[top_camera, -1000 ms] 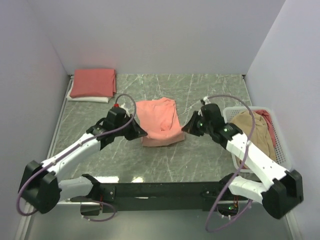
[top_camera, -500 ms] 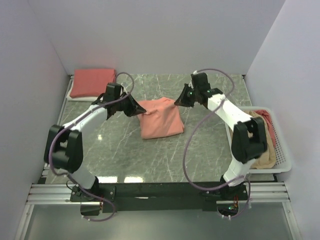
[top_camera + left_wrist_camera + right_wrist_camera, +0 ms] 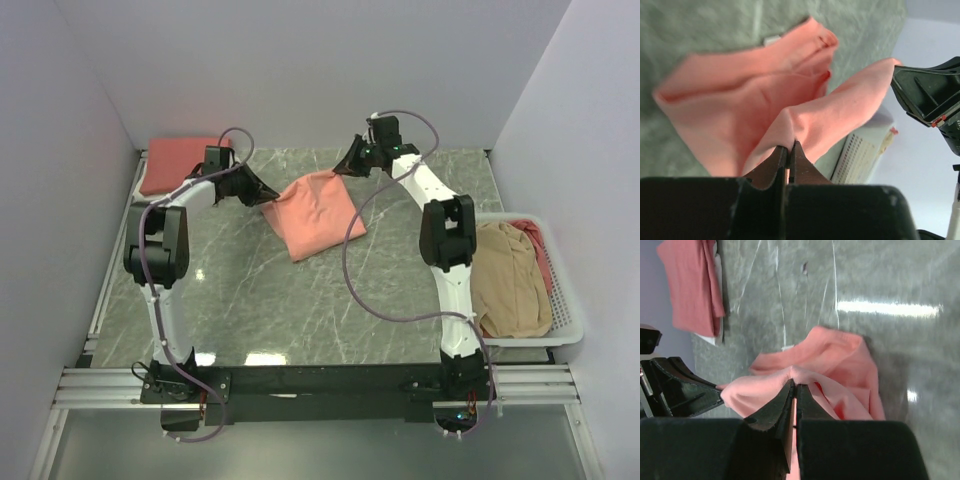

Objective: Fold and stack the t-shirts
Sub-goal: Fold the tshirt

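Observation:
A folded salmon-pink t-shirt hangs between my two grippers over the back middle of the table, its lower part still touching the surface. My left gripper is shut on its left top corner; the left wrist view shows the cloth pinched at the fingertips. My right gripper is shut on its right top corner, with the cloth pinched in the right wrist view. A stack of folded t-shirts, salmon-pink over white, lies at the back left corner. A tan-beige t-shirt lies in the basket.
A white lattice basket stands at the right edge, with a bit of pink cloth beside the tan shirt. White walls close the back and both sides. The table is grey marble.
Both arms have stretched toward the back wall, carrying the pink t-shirt's held edge down and back; the shirt has slid away from the middle and now sits tilted.

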{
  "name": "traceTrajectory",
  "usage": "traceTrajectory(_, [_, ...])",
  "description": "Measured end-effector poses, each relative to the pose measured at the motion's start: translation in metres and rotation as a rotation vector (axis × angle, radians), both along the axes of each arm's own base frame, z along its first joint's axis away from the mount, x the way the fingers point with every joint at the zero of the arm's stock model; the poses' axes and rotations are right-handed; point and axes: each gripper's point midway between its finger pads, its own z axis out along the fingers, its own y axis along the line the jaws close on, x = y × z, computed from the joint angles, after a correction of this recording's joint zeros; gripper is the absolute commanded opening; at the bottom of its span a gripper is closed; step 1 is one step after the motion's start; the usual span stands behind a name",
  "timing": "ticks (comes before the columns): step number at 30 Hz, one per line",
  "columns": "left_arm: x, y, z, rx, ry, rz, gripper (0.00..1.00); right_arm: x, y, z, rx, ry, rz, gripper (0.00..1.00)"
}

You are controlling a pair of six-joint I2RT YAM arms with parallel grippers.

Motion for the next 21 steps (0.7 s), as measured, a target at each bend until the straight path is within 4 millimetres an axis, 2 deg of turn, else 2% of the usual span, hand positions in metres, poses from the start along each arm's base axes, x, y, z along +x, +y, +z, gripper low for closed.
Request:
traceTrajectory(4, [0.012,0.014,-0.019,0.003,0.033,0.029,0.01,0.022,0.012,-0.025,0.047,0.004,0.014,0.04])
traceTrajectory(8, [0.015,0.022,-0.020,0.004,0.032,0.047,0.01,0.027,0.019,-0.047,0.085,0.036,0.014,0.13])
traceTrajectory(11, [0.011,0.028,-0.024,0.003,0.029,0.066,0.01,0.030,0.022,-0.047,0.111,0.028,0.015,0.15])
traceTrajectory(14, [0.001,0.036,-0.034,0.009,0.057,0.089,0.01,0.032,0.029,-0.040,0.138,0.009,0.026,0.24])
traceTrajectory(15, [-0.001,0.038,-0.037,0.009,0.061,0.097,0.01,0.033,0.032,-0.037,0.143,-0.002,0.028,0.35])
traceTrajectory(18, [-0.009,0.050,-0.045,0.005,0.085,0.126,0.01,0.038,0.037,-0.030,0.156,-0.042,0.034,0.52])
traceTrajectory(21, [-0.008,0.059,-0.049,0.012,0.089,0.151,0.01,0.037,0.037,-0.030,0.147,-0.057,0.036,0.53])
